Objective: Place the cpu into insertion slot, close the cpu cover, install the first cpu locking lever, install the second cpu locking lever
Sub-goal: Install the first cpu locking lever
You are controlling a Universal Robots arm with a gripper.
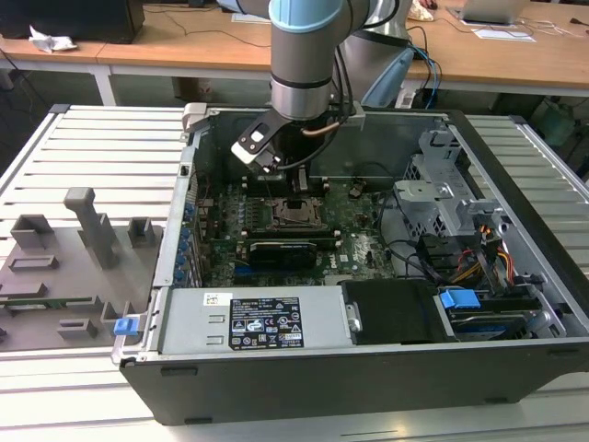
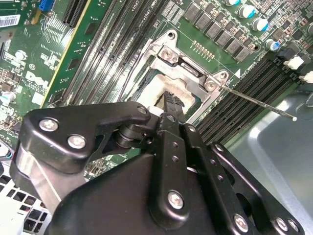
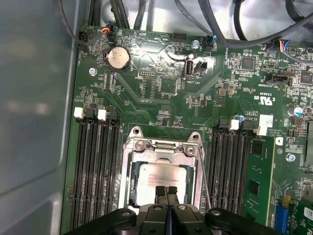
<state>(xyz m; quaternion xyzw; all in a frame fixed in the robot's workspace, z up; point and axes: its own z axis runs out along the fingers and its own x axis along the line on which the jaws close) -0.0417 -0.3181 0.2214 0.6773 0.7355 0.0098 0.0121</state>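
Note:
The cpu (image 3: pixel 161 177), a pale silver square chip, lies in the insertion slot (image 3: pixel 128 182) on the green board. The dull metal cpu cover (image 3: pixel 164 148) sits flat around the chip, which shows through its window. My gripper (image 3: pixel 166 190) hangs straight over the chip with its two black fingertips pressed together at the chip's top face, holding nothing. In the second wrist view the gripper (image 2: pixel 168 100) points down at the cpu (image 2: pixel 151 93), and a thin locking lever rod (image 2: pixel 259 104) sticks out sideways from the socket. In the exterior view the gripper (image 1: pixel 296 189) stands over the insertion slot (image 1: pixel 299 212).
Long black memory slots (image 3: pixel 95 166) flank the socket on both sides. Case walls (image 1: pixel 189 166), a drive cage (image 1: pixel 442 184), cables (image 1: pixel 479 258) and the power supply (image 1: pixel 258 322) surround the board. A grey fixture plate (image 1: pixel 64 267) lies at the exterior view's left.

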